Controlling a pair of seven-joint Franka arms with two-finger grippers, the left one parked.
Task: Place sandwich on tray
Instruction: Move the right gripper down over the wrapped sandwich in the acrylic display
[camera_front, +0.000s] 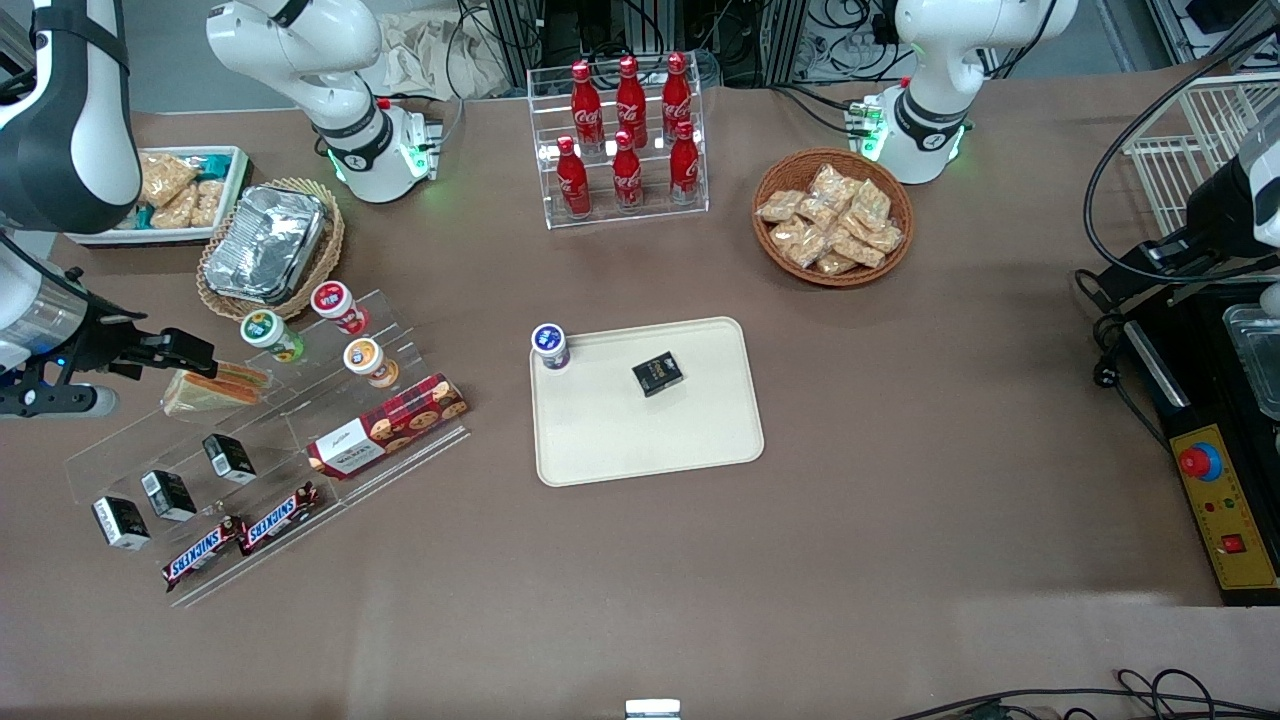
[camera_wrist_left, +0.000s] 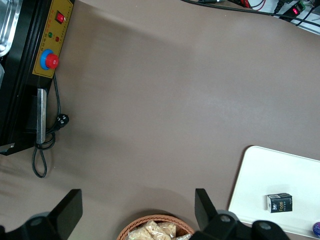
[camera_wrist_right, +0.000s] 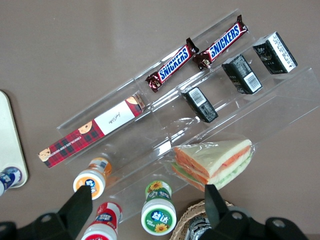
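The sandwich (camera_front: 215, 388) (camera_wrist_right: 214, 163) is a wrapped triangular wedge with pale bread and orange and green layers. It lies on the upper step of a clear acrylic stand (camera_front: 300, 440) at the working arm's end of the table. My gripper (camera_front: 178, 350) (camera_wrist_right: 147, 196) hovers open above that stand, with nothing between its fingers. One fingertip (camera_wrist_right: 214, 196) hangs well above the sandwich's level without touching it. The cream tray (camera_front: 650, 440) (camera_wrist_right: 10, 135) (camera_wrist_left: 280, 172) lies flat at mid-table and carries a small blue-capped bottle (camera_front: 550, 345) and a small black box (camera_front: 657, 374).
The stand also holds small bottles (camera_wrist_right: 158, 215), a tartan cookie box (camera_front: 388, 425), Snickers bars (camera_front: 240, 535) and black boxes (camera_front: 168, 494). A foil container (camera_front: 266, 243) sits in a basket nearby, beside a white bin (camera_front: 180, 190). A cola rack (camera_front: 625, 140) and a snack basket (camera_front: 832, 218) stand farther from the front camera.
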